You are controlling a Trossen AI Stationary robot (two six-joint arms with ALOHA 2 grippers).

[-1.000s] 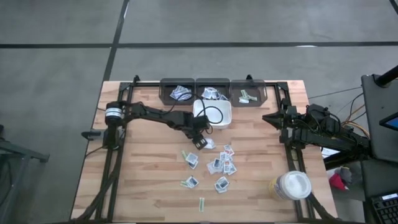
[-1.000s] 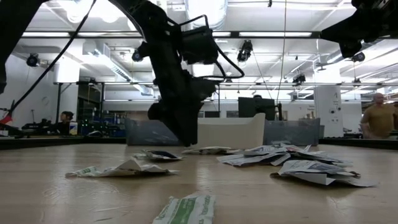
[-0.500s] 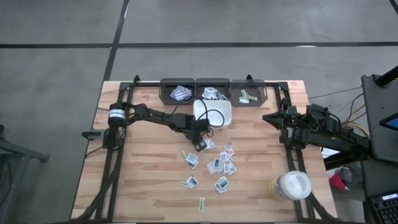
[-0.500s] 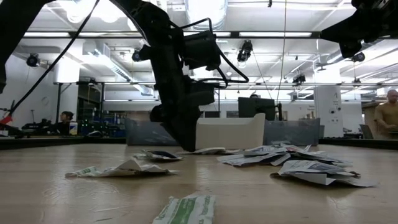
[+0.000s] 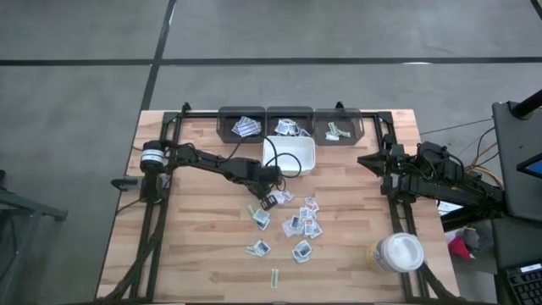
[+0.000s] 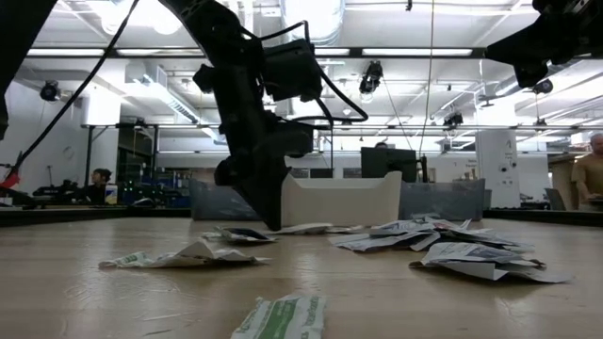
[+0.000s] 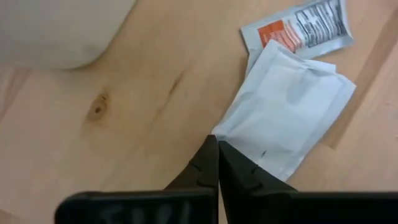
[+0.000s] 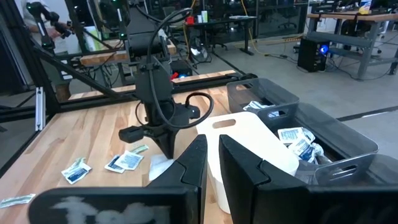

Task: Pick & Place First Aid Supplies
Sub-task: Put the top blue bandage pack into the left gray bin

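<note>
Pinching corner of plain white flat packet (image 7: 289, 112): left gripper (image 7: 217, 144) fully closed on it; red-printed packet (image 7: 297, 29) just beyond, square white tray (image 5: 289, 155) close behind

Left gripper (image 7: 218, 148) low over the table, jaws closed; right arm (image 5: 423, 174) waits aside.

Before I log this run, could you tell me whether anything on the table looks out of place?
The first aid packets lie loose across the wooden table, some overlapping, rather than in the bins. The left tool is shut at a white packet's corner.
</note>
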